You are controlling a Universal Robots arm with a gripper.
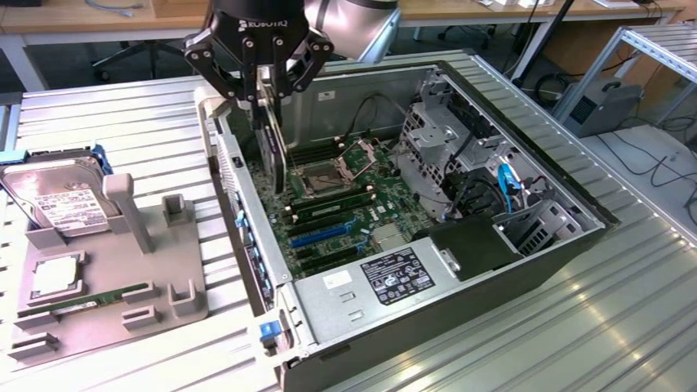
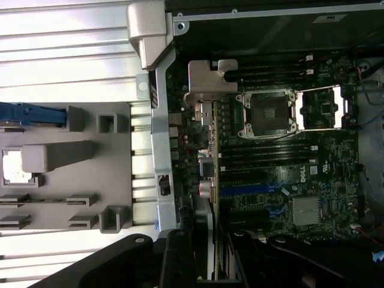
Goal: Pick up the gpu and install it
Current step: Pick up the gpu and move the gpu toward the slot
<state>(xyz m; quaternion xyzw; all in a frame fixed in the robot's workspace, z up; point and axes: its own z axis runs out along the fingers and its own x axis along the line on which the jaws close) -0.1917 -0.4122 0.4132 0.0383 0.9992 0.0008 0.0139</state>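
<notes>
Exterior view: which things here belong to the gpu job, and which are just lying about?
In the job: claw, gripping the gpu; open computer case; motherboard.
Lying about: hard drive; memory stick; processor chip; grey holder rack.

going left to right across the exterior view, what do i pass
hard drive → short grey post → gpu gripped in the end effector → cpu socket → metal drive cage → blue cable
</notes>
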